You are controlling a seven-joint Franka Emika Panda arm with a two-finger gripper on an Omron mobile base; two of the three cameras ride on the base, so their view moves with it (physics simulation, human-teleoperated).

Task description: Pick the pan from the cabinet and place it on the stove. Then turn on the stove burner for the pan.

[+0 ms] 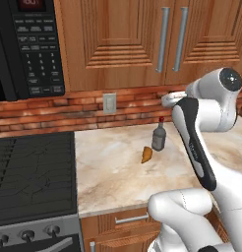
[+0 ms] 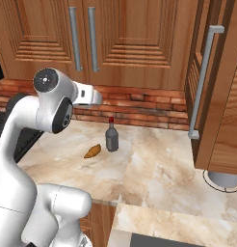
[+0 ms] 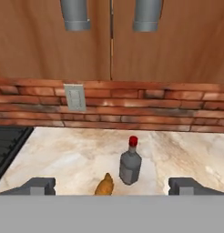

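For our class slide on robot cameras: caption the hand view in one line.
Open tool faces closed cabinet doors above a grey bottle and an orange food item on the counter.

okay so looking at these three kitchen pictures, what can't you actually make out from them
- The pan: not seen; the cabinet doors are shut in the left base view, hiding the inside.
- The stove: cut off by the left and bottom edges of the left base view, so its burners and knobs show only partly.
- The microwave keypad text: too small to read.
- The grey round thing in the right base view: partly hidden behind the closed wall cabinet.
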